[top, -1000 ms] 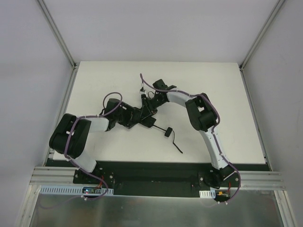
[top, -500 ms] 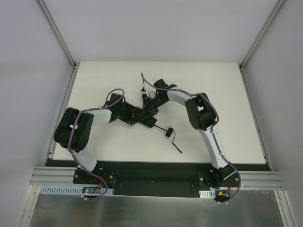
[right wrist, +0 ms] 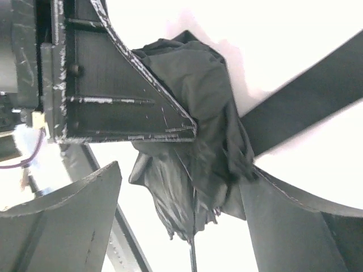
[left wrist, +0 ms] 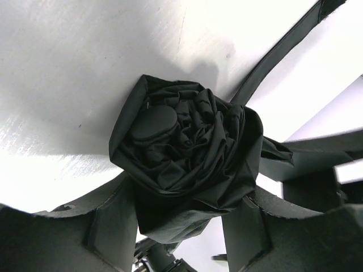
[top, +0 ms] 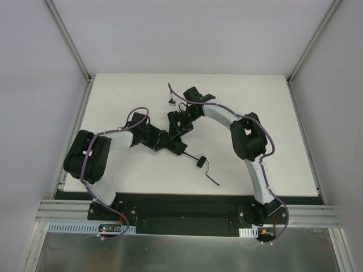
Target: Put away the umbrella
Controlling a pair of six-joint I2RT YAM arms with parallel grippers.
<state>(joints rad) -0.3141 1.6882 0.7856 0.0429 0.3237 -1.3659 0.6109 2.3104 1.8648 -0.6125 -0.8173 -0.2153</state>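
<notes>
Your left gripper (left wrist: pixel 184 199) is clamped on the umbrella (left wrist: pixel 187 153) in the middle of the table (top: pixel 266 113), handle (top: pixel 201 162) pointing toward the bases. The right gripper (right wrist: pixel 181 175) hangs open around it. One pinch on loose fabric — folds could slip out or spring apart.

1. One umbrella (left wrist: pixel 187 164).
2. Two robot arms: the left arm (top: pixel 91 161) and the right arm (top: pixel 249 141).
3. Two grippers: the left gripper (left wrist: pixel 181 207) and the right gripper (right wrist: pixel 181 209).
4. One table (top: pixel 261 102).
</notes>
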